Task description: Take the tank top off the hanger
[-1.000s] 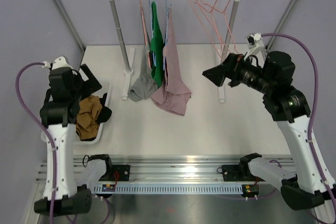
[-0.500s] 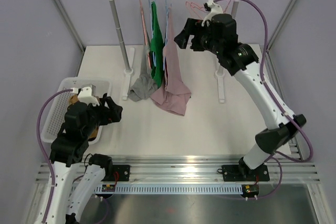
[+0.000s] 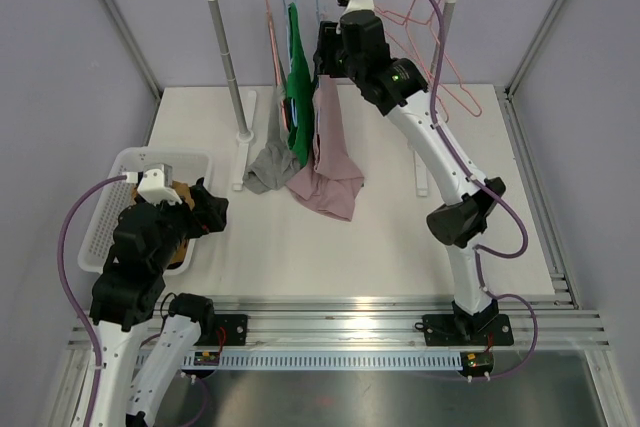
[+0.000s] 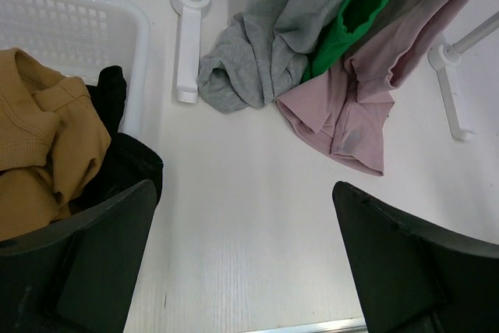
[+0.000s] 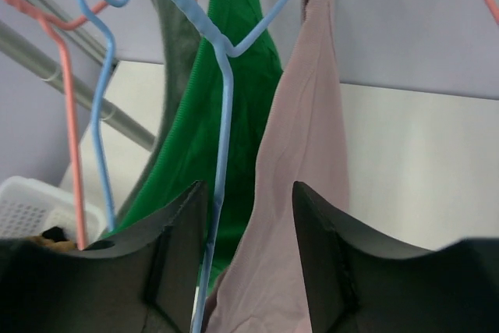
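straddling the blue hanger (image 5: 223, 115) with jaws half open, holding nothing, the right gripper (image 5: 245, 193) could pinch wire instead of the pink tank top (image 5: 308, 138) hanging on it at far centre, unhooking both.

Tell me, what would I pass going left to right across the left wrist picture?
Mustard cloth → black cloth → rack foot → grey top → pink top → other rack foot. The green top overlaps the grey and pink ones, so it is left out.
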Controlling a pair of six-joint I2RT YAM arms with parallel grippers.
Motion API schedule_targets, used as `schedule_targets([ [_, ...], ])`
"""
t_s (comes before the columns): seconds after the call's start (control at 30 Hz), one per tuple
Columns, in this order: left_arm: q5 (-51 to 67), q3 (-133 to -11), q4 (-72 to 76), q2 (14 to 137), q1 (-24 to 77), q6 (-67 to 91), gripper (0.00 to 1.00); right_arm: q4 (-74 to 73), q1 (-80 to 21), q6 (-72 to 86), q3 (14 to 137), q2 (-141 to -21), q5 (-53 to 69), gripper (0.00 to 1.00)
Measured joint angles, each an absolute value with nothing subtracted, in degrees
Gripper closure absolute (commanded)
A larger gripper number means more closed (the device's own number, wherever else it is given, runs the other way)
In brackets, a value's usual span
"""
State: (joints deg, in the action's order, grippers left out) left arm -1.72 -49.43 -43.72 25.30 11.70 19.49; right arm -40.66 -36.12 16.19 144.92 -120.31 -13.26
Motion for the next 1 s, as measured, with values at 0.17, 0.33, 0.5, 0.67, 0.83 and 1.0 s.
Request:
schedule_targets([
  [0.17, -1.72, -49.43, -43.7, 25.34, 11.7, 19.49, 0.01, -42.39, -36.99, 13.63, 146.3, -122.58, -17.47, 0.73],
  [0.33, -1.69, -49.43, -43.64, 25.34, 11.7, 19.49, 0.01, -42.3, -37.01, 12.1, 146.02, -122.56, -19.27, 0.95],
  [0.5, -1.65, -49.43, -43.62, 25.34, 11.73, 19.49, 0.01, -42.35, -37.08, 11.29, 146.02, -122.56, -20.05, 1.0],
  [0.67, -1.65, -49.41, -43.62, 25.34, 11.75, 19.49, 0.01, -42.35, -37.08, 10.55, 146.02, -122.3, -19.99, 1.0],
  [0.83, -1.65, -49.41, -43.62, 25.32, 11.73, 19.49, 0.01, -42.76, -37.08, 9.45, 145.67, -120.03, -20.29, 1.0],
  [1.0, -1.61, -49.39, -43.62, 24.71, 11.75, 19.49, 0.01, -42.37, -37.08, 8.01, 144.22, -114.96, -21.69, 1.0],
])
